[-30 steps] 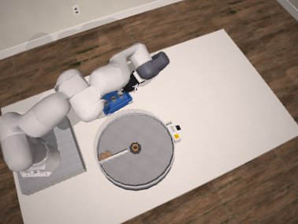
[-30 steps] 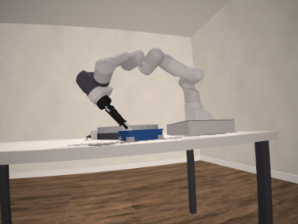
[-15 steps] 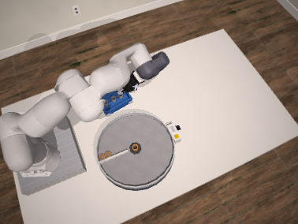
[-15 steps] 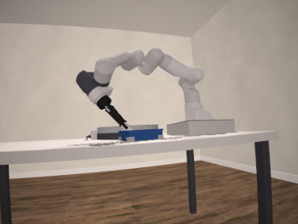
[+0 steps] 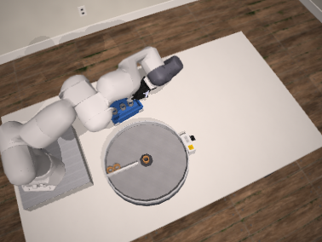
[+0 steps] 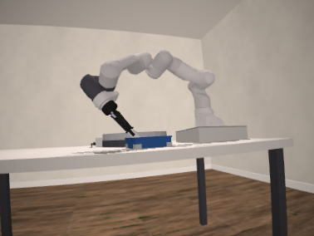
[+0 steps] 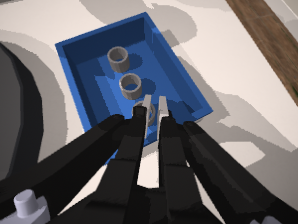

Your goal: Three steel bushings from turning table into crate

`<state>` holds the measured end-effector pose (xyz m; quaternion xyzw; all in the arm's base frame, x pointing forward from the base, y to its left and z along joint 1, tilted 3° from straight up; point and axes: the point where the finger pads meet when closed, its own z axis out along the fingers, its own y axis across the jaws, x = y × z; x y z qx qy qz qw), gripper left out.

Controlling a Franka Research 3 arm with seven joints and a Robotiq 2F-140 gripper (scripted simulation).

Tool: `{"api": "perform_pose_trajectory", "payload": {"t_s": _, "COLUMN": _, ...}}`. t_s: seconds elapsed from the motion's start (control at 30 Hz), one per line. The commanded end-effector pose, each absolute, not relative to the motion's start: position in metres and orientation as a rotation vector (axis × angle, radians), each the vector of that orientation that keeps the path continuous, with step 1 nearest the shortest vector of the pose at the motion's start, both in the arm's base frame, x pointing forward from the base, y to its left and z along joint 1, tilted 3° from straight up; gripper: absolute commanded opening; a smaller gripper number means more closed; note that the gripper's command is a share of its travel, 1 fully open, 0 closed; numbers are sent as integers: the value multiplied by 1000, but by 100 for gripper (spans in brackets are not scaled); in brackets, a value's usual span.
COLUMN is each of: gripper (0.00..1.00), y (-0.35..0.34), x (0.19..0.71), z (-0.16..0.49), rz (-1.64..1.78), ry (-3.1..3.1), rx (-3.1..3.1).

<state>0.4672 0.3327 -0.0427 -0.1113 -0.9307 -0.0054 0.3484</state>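
The blue crate (image 7: 132,82) holds three grey steel bushings: one at the back (image 7: 119,59), one in the middle (image 7: 131,85), and one at the front (image 7: 141,111), partly hidden behind my left fingertip. My gripper (image 7: 154,105) hangs over the crate's front part with its fingertips a small gap apart and nothing between them. From above, the gripper (image 5: 138,97) is at the crate (image 5: 126,109), just behind the turning table (image 5: 146,160). On that table an orange-brown bushing (image 5: 146,162) sits at the centre and more (image 5: 112,169) lie at its left rim.
A small white and yellow box (image 5: 189,142) stands at the turning table's right rim. The arm's grey base block (image 5: 51,175) is to the left. My arm reaches over the crate's left side. The turning table's dark edge (image 7: 15,100) shows left of the crate in the wrist view.
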Motion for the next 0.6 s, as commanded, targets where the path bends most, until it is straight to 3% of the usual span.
{"api": "perform_pose_trajectory", "payload": {"t_s": 0.0, "gripper": 7, "y": 332, "x": 469, "z": -42, "rz": -13, "ry": -2418, "rx": -283}}
{"api": "perform_pose_trajectory", "payload": {"t_s": 0.57, "gripper": 7, "y": 335, "x": 470, "z": 7, "rz": -13, "ry": -2418, "rx": -283}}
